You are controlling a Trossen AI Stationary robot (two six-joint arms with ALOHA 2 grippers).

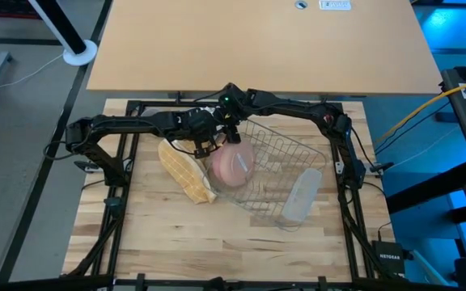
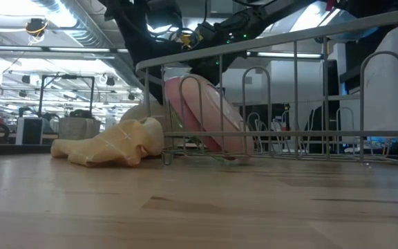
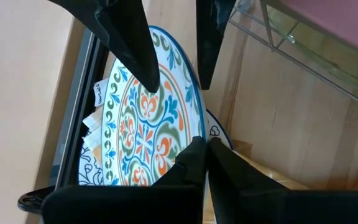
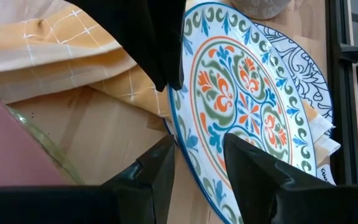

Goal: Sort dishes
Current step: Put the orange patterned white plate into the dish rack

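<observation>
Patterned in blue, orange and green, a white plate (image 4: 247, 106) filled both wrist views, standing tilted on its edge. The right gripper (image 4: 197, 155) had its fingers parted around the plate's rim, one finger on each face, not yet gripping it. The left gripper (image 3: 205, 146) was closed, its fingertips pressed together right at the plate's edge (image 3: 148, 118), opposite the right one. A second white dish with dark line drawing (image 4: 300, 62) lay just behind the plate, and a grey mug (image 4: 263, 6) stood beside it. In the high view both grippers met at the far edge of the wooden table (image 1: 176, 234), beside the yellow checked cloth (image 1: 184, 171). A pink plate (image 1: 231, 164) leaned upright inside the wire rack (image 1: 285, 162). A clear oblong tray (image 1: 301, 196) lay at the rack's right side.
</observation>
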